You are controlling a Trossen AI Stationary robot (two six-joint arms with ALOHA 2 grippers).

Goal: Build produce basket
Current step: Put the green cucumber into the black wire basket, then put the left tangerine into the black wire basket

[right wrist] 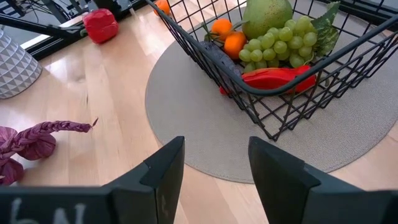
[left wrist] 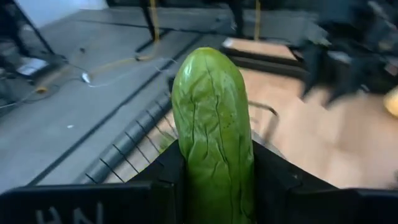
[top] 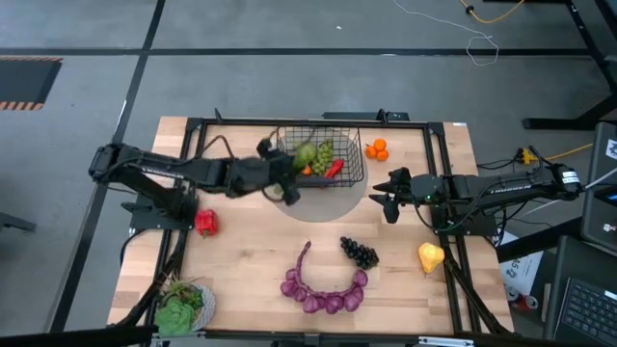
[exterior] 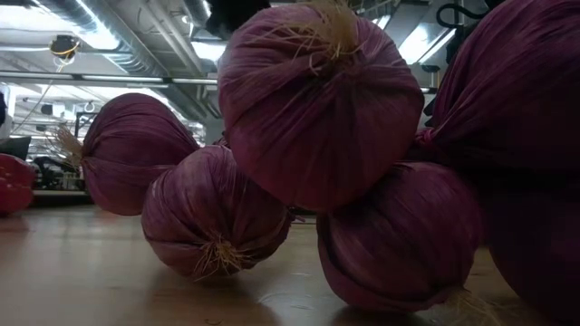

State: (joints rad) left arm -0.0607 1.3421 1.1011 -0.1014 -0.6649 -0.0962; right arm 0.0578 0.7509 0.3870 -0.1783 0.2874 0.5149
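1. Two pincers in play. Left pincer [left wrist: 214, 186] is pinching a green cucumber [left wrist: 214, 124], held by one end with the rest sticking out past the fingers; in the high view it sits at the near-left rim of the basket [top: 355, 172].
2. Right pincer [right wrist: 214, 165] has its fingers parted with nothing between them, waiting over the bench [top: 260, 251] just right of the round grey mat [right wrist: 205, 137].
3. Basket: black wire mesh, sitting on the mat at the far centre of the bench. Already inside: green pear [right wrist: 266, 15], green grapes [right wrist: 280, 40], three small oranges [right wrist: 229, 38], red pepper [right wrist: 273, 78].
4. Left outside: another red pepper [top: 205, 223] by the left arm, oranges [top: 377, 149] just right of the basket, dark grapes [top: 360, 253], yellow pear [top: 430, 256], purple onion string [top: 323, 289].
5. Handling, my read: cucumber looks like a light, rigid toy with wrinkled skin, so an end grip may let it pivot; mid-body is safer. Onion string is floppy, so take it at the braided tail or a middle bulb. Grapes: grab the cluster body.
6. Lettuce in its bowl [top: 183, 308] stays in the near-left corner.
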